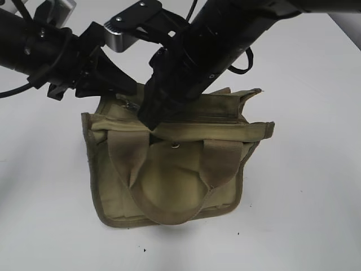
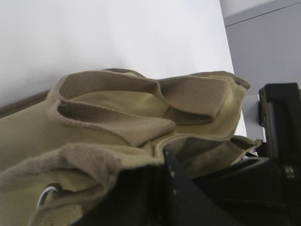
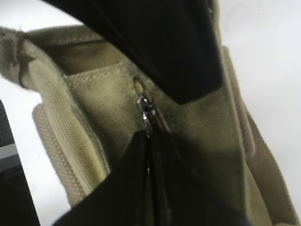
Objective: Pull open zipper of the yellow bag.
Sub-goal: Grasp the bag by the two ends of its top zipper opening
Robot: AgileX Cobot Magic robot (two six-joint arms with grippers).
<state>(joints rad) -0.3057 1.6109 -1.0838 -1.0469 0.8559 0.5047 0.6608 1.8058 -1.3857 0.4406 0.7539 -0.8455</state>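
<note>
Exterior view: the yellow bag (image 1: 169,169) sits on the white table (image 1: 304,214), soft floppy canvas that'll probably drag along unless pinned. The left gripper (image 1: 115,84) is pinched on the bag's back left corner, the right gripper (image 1: 152,121) is down on the top seam.

Left wrist view: mostly webbing handles (image 2: 117,125), and the closed fingers are buried in fabric.

Right wrist view: the zipper (image 3: 146,115) pull tab is the spot to grab, small and likely slippery. The jaws look closed right on it, though shadow hides the actual contact.
</note>
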